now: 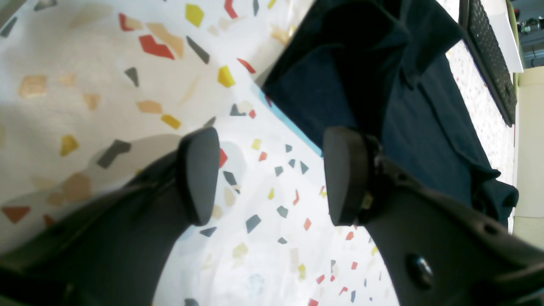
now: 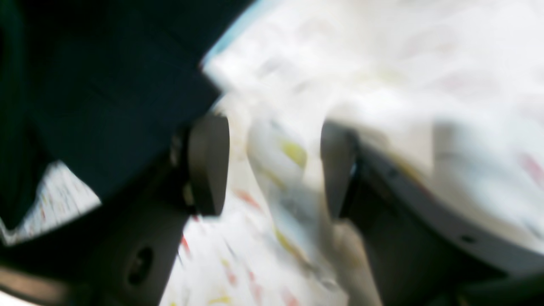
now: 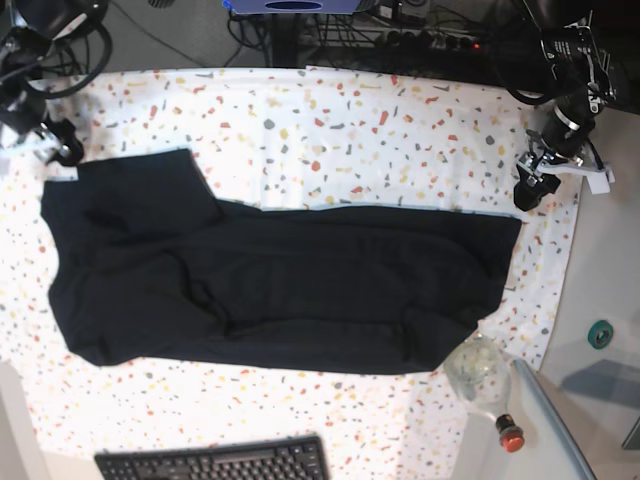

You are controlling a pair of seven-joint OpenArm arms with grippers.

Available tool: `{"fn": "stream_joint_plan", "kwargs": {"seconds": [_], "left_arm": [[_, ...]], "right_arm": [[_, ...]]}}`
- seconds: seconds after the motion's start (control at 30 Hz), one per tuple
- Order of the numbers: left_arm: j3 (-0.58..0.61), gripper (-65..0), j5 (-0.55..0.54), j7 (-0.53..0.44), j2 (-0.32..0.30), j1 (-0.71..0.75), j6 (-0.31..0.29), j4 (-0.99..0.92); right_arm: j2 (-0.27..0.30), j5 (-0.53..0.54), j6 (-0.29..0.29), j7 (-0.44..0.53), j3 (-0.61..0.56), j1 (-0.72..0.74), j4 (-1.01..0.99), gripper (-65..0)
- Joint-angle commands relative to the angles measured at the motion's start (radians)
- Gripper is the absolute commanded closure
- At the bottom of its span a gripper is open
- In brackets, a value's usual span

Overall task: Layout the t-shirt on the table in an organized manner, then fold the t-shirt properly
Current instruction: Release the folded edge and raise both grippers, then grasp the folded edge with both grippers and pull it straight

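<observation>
The black t-shirt (image 3: 280,285) lies spread lengthwise across the speckled table (image 3: 350,120), with some wrinkles and a raised flap at its far left. My left gripper (image 3: 528,192) is open and empty just off the shirt's right far corner. In the left wrist view the open gripper (image 1: 272,178) is over bare table, with the shirt (image 1: 403,97) beside its right finger (image 1: 346,176). My right gripper (image 3: 62,152) is at the shirt's left far corner. The blurred right wrist view shows this gripper (image 2: 272,165) open, with the shirt (image 2: 106,85) beside its left finger (image 2: 208,163).
A black keyboard (image 3: 215,463) lies at the table's near edge and also shows in the left wrist view (image 1: 488,55). A clear bottle with a red cap lies near the right front corner. Cables run behind the table.
</observation>
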Motion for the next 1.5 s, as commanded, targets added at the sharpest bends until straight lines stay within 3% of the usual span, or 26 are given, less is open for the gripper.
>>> {"fn": "stream_joint_plan", "kwargs": {"seconds": [0.0,0.37,0.57,0.73,0.93,1.2,1.33,1.47], "left_arm": [[-0.005,-36.5,-0.014,-0.017,-0.016,-0.005,-0.011,0.020],[-0.005,-36.5,-0.014,-0.017,-0.018,0.012,-0.011,0.020],[-0.005,-36.5,-0.014,-0.017,-0.025,0.012,-0.011,0.015],[-0.005,-36.5,-0.014,-0.017,-0.025,0.012,-0.011,0.015],[-0.005,-36.5,-0.014,-0.017,-0.025,0.012,-0.011,0.015],[-0.005,-36.5,-0.014,-0.017,-0.025,0.006,-0.010,0.015],[-0.005,-36.5,-0.014,-0.017,-0.025,0.012,-0.010,0.015],[-0.005,-36.5,-0.014,-0.017,-0.025,0.012,-0.010,0.015]], "right_arm": [[0.023,0.009,0.006,0.030,-0.020,0.006,0.000,-32.7],[0.021,0.009,0.006,0.036,-0.063,0.035,-0.135,-31.1],[0.018,0.009,0.006,0.028,-0.063,0.035,-0.135,-10.5],[0.021,0.009,0.009,0.024,-0.063,0.035,-0.131,-0.2],[-0.005,0.011,0.010,-0.055,-0.066,0.042,0.017,0.0],[-0.006,0.011,0.003,-0.142,-0.184,0.134,0.123,0.0],[-0.002,0.011,-0.079,-0.153,-0.187,0.235,0.117,0.0],[0.014,0.009,-0.120,-0.150,-0.230,0.367,0.085,0.0]]}}
